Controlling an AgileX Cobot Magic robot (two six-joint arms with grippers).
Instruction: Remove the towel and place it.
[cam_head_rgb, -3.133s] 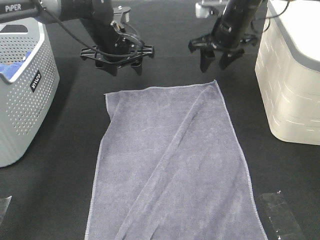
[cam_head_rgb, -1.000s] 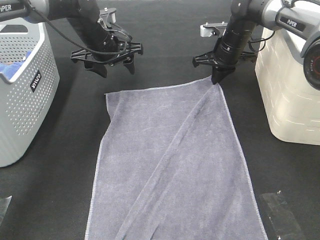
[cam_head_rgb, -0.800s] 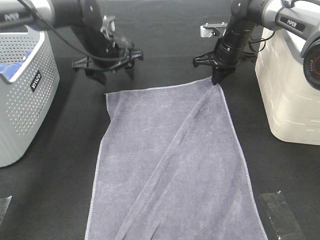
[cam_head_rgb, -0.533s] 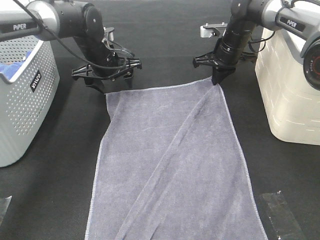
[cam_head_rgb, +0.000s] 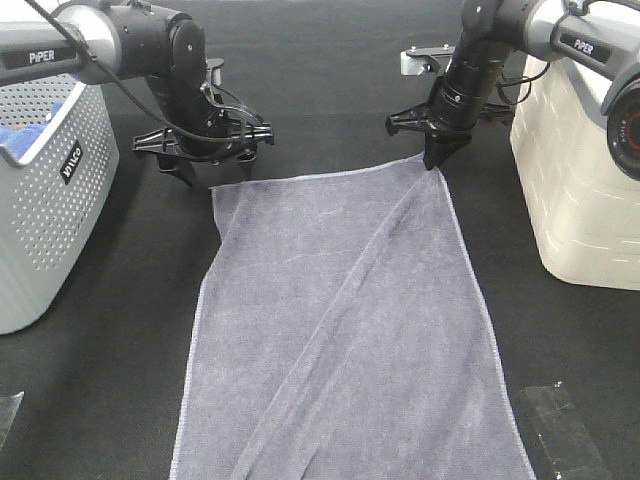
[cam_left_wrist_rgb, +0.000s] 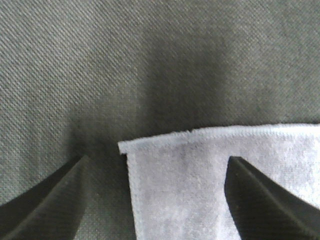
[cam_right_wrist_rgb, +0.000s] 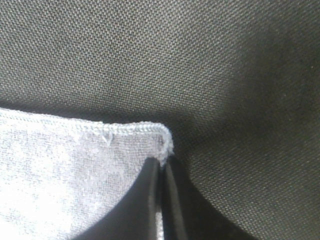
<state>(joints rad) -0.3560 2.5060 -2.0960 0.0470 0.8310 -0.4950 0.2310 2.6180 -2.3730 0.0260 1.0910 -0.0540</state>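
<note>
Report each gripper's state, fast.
Left gripper: open, jaws straddling one corner of the towel, not gripping it.
Right gripper: shut on the towel's other far corner.

Robot lab: black-clothed table (cam_head_rgb: 100, 400), grey basket (cam_head_rgb: 50, 200), cream bin (cam_head_rgb: 585, 170).

Exterior cam: high, looking down on the table (cam_head_rgb: 330, 90). Wrist cams: very close, probably straight down, each sharing one towel (cam_head_rgb: 350, 330) corner.

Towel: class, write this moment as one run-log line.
towel: flat | right gripper: shut on towel corner | left gripper: open, straddling other corner
</note>
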